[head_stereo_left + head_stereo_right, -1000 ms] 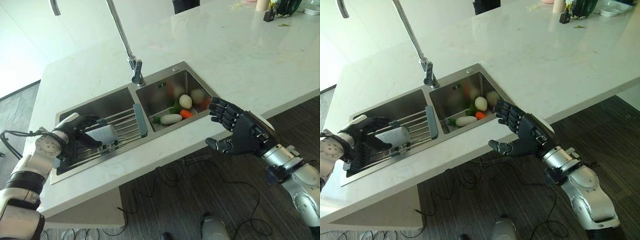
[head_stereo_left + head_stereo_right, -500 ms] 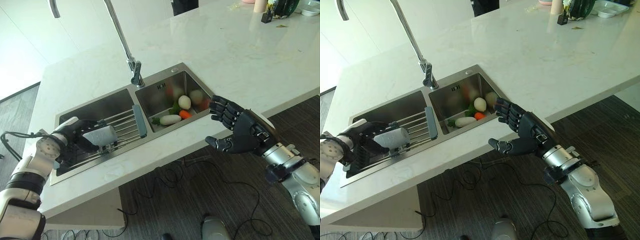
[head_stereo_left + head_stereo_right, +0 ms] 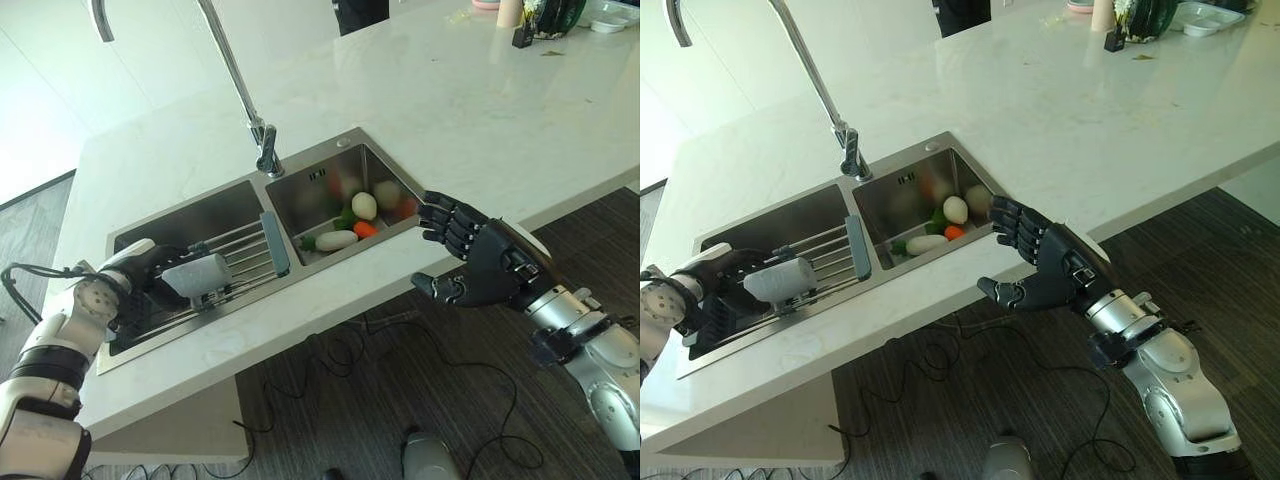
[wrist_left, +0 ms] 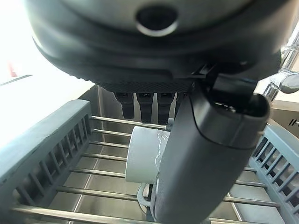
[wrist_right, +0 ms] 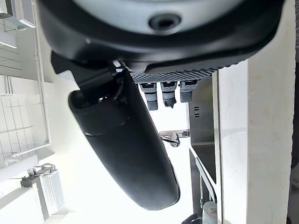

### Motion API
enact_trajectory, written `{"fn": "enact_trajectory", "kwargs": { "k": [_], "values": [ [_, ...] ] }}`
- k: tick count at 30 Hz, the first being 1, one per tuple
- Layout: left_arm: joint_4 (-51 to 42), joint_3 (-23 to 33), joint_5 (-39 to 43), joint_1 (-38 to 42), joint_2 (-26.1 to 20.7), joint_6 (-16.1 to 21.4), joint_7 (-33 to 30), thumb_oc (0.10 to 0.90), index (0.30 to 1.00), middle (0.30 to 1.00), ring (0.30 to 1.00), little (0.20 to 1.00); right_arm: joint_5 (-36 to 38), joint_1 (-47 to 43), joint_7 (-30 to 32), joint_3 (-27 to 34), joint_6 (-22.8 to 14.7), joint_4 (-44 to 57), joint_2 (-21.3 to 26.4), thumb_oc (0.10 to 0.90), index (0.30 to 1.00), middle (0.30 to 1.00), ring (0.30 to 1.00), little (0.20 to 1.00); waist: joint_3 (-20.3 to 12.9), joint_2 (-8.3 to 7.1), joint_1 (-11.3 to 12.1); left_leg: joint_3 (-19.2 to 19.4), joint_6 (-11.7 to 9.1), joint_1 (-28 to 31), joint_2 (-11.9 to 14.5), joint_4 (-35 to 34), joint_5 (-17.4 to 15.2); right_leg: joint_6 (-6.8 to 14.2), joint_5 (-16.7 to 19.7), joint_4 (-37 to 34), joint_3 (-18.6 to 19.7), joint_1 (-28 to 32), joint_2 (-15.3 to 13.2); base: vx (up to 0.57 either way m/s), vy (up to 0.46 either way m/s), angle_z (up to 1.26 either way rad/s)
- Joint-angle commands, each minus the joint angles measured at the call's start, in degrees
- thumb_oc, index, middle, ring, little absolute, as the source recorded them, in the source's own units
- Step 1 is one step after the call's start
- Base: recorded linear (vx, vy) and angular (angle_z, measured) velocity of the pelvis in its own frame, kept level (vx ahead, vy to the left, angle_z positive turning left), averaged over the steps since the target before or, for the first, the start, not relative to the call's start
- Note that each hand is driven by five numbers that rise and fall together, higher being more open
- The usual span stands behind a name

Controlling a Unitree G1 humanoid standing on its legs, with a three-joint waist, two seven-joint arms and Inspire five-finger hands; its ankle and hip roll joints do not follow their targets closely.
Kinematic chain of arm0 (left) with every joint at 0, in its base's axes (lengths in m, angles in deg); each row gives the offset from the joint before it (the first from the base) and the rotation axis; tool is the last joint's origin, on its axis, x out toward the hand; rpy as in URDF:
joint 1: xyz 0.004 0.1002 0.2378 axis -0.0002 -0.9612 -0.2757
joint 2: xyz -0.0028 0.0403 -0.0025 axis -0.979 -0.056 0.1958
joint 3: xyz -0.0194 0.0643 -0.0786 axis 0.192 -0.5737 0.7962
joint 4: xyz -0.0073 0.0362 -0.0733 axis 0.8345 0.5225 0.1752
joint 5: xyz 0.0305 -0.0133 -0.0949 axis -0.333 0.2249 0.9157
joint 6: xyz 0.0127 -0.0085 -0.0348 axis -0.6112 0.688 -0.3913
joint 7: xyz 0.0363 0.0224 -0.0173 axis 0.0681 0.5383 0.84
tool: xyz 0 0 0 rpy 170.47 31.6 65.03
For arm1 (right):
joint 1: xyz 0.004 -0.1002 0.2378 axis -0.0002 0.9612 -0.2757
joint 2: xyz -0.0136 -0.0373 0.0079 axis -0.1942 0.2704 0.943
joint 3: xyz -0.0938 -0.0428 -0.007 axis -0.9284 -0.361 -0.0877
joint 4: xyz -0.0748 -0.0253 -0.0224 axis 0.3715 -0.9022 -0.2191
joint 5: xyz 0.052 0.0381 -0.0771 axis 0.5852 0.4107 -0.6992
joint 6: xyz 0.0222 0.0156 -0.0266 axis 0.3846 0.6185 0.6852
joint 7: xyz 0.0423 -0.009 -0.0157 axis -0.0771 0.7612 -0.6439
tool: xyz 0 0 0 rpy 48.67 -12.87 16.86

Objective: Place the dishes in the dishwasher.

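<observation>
At the left end of the white stone worktop [image 3: 480, 110] we see the left hand [image 3: 150, 270] reaching into the left basin of the double steel sink [image 3: 195, 215], its fingers open beside a pale grey-white ceramic mug [image 3: 198, 273]. The mug lies on its side on the grey-framed wire rack [image 3: 250, 255] spanning that basin (the left wrist view shows a faint relief pattern on its wall [image 4: 145, 154]). A tall chrome tap [image 3: 240, 95] rises behind the divider. The right basin holds vegetables [image 3: 352, 222]: white, green and orange pieces against its front wall. Off the worktop's front edge, the right hand [image 3: 480, 265] hovers with palm turned inward, fingers relaxed and slightly bent, holding nothing.
</observation>
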Motion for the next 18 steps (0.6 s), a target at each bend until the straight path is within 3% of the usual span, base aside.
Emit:
{"fn": "enact_trajectory", "kwargs": {
  "k": [1, 18],
  "values": [
    [0.9, 1.8, -2.8, 6.8, -5.2, 1.3, -5.0, 0.8, 0.9, 0.9, 0.9, 0.9, 1.7, -5.3, -0.9, 2.5, -5.9, 4.7, 0.3, 0.8, 0.9, 0.9, 0.9, 0.9, -5.4, -1.47, -0.6, -1.1, -0.7, -2.9, 2.7, 7.5, -8.6, 9.0, -1.9, -6.2, 0.8, 6.0, -3.2, 0.0, 0.009, -0.06],
    [3.6, 0.9, -5.3, 7.0, -5.1, 1.6, -4.5, 0.8, 0.9, 0.9, 0.9, 0.9, 1.3, -4.1, -0.7, 4.0, -5.7, 5.4, 0.9, 0.8, 0.9, 0.9, 0.9, 0.9, -5.4, -1.72, -1.5, -0.9, -0.2, -2.6, 2.3, 7.5, -9.1, 9.0, -1.6, -6.2, 2.2, 5.8, -2.7, 0.0, 0.003, -0.03]
  ]
}}
